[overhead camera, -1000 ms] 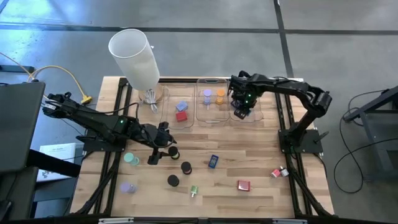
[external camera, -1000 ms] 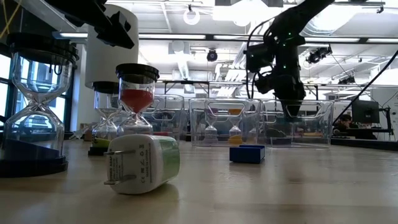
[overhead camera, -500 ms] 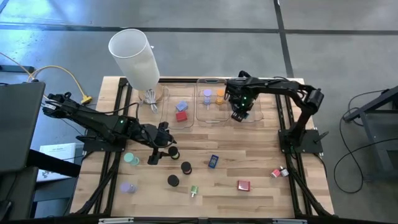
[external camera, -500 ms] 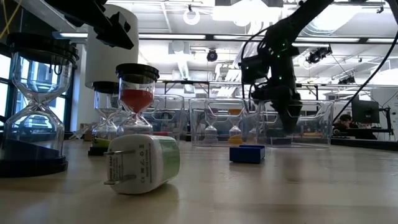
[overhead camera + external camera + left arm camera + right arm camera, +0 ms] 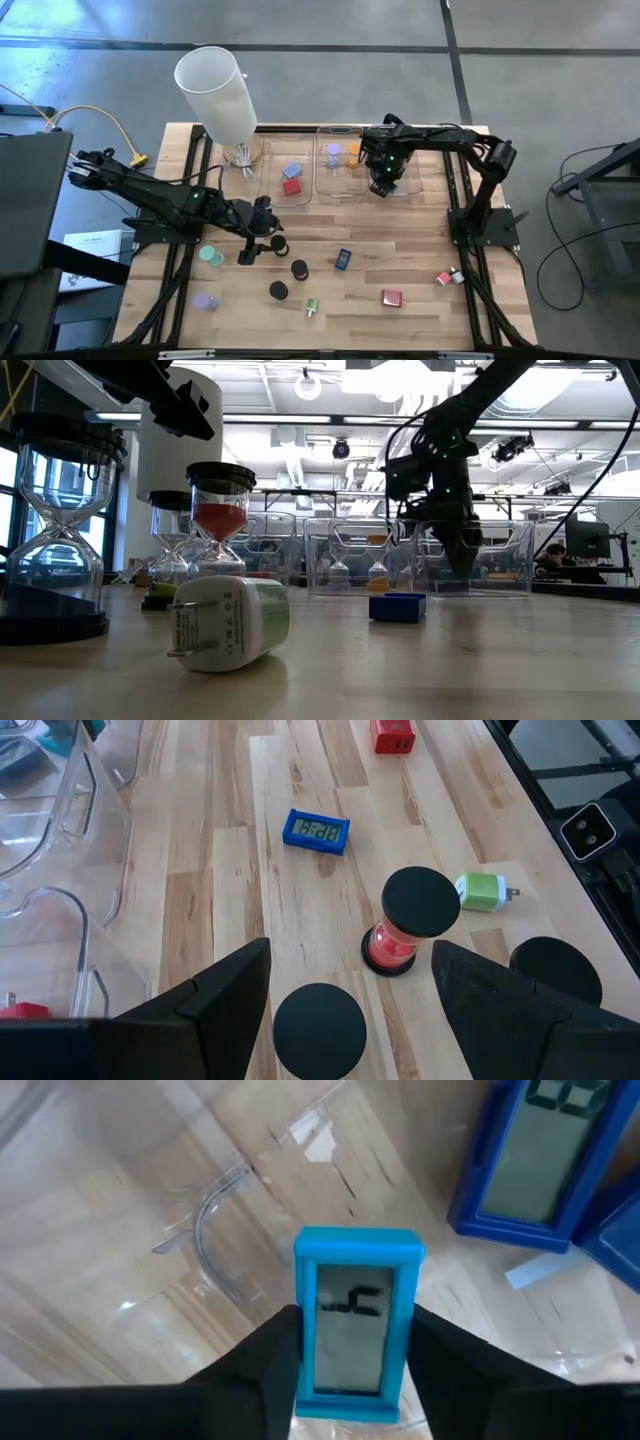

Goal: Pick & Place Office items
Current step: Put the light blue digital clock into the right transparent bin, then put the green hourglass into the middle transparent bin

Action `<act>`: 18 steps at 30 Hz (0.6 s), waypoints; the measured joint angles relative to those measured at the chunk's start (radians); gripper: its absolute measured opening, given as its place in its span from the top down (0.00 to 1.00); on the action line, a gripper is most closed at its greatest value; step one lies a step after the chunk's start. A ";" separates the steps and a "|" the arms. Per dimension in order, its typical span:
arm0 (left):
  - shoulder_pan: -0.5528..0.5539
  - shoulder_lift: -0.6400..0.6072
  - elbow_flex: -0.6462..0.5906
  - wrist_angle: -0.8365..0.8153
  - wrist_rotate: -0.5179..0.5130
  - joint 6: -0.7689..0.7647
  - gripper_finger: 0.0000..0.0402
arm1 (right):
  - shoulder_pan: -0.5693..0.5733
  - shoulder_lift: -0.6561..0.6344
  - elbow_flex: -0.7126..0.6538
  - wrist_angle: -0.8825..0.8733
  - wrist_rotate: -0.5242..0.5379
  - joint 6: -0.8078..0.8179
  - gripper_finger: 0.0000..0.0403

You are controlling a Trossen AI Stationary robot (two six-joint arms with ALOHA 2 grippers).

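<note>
Right claw (image 5: 345, 1355) grips a light-blue digital timer (image 5: 358, 1320) inside the clear tray (image 5: 405, 190); left claw (image 5: 345, 1010) gapes empty.

Light wooden slatted table (image 5: 410, 250), three clear trays (image 5: 338, 160) along its upper edge, white cylinder (image 5: 217, 92) upper left, black-capped hourglasses (image 5: 299, 269) centre, blue clock (image 5: 343, 259), green charger (image 5: 311, 306), red block (image 5: 391, 297) lower right, lavender cap (image 5: 204, 300) lower left.
</note>
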 joint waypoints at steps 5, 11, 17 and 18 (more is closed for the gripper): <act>0.000 0.000 0.000 0.000 0.000 0.000 0.33 | 0.000 0.000 0.000 0.023 0.005 0.000 0.48; 0.000 0.000 0.000 0.000 0.000 0.000 0.33 | 0.000 -0.004 0.000 0.032 0.012 -0.008 0.44; 0.000 0.000 0.000 0.000 0.000 0.000 0.33 | 0.001 -0.080 0.014 0.022 0.118 0.005 0.43; 0.000 0.000 0.000 0.000 0.000 0.000 0.33 | 0.001 -0.098 0.023 0.022 0.164 0.018 0.42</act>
